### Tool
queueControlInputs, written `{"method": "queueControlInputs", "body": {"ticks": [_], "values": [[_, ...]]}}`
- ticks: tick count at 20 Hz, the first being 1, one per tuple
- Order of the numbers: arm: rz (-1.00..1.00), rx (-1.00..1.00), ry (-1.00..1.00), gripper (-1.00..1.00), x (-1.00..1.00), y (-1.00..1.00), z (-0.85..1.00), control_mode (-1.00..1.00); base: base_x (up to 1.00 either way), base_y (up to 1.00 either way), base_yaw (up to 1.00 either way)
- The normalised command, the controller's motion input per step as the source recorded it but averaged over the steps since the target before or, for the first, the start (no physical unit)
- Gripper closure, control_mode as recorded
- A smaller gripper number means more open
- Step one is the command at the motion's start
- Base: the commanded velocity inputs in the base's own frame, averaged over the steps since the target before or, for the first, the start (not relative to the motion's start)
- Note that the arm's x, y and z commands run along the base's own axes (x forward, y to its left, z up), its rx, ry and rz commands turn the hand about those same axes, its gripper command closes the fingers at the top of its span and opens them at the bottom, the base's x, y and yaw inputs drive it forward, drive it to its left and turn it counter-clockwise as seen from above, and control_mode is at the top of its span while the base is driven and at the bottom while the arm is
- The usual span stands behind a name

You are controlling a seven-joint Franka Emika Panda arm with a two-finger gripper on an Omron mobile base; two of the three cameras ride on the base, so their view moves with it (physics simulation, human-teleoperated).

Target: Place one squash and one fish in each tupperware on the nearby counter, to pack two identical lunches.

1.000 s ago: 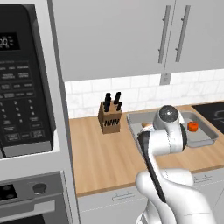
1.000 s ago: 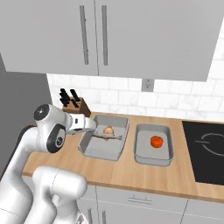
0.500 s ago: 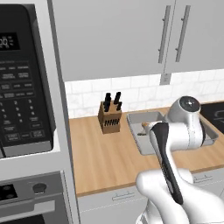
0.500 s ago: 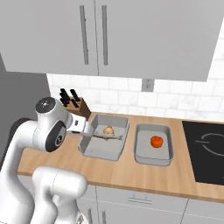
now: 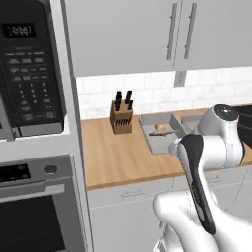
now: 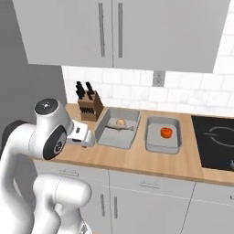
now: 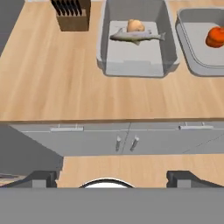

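Toward the back edge of the long light-brown wooden counter (image 7: 65, 87) stand two shallow grey rectangular tupperware tubs side by side. The tub nearer the wooden knife block (image 6: 89, 104) (image 7: 138, 41) holds a slender grey fish (image 7: 136, 36) lying against a pale orange round squash (image 7: 134, 25), so that lunch looks packed. The other tub (image 6: 162, 134) holds only an orange-red squash (image 6: 167, 132); judging from this, one fish is left to add. The two-finger gripper (image 7: 111, 177) hangs in front of the counter's front edge with its jaws spread wide and nothing between them.
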Motion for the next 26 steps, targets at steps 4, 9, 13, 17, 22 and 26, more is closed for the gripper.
{"method": "queueControlInputs", "body": {"ticks": [4, 9, 13, 17, 22, 26], "values": [[0.00, 0.00, 0.00, -1.00, 0.00, 0.00, 0.00, 1.00, -1.00, 0.09, 0.21], [0.00, 0.00, 0.00, -1.00, 0.00, 0.00, 0.00, 1.00, -1.00, 0.28, 0.41], [0.00, 0.00, 0.00, -1.00, 0.00, 0.00, 0.00, 1.00, -0.80, 0.85, 0.59], [0.00, 0.00, 0.00, -1.00, 0.00, 0.00, 0.00, 1.00, -0.71, 1.00, 0.54], [0.00, 0.00, 0.00, -1.00, 0.00, 0.00, 0.00, 1.00, -0.43, 1.00, 0.46], [0.00, 0.00, 0.00, -1.00, 0.00, 0.00, 0.00, 1.00, -0.41, 1.00, 0.52]]}}
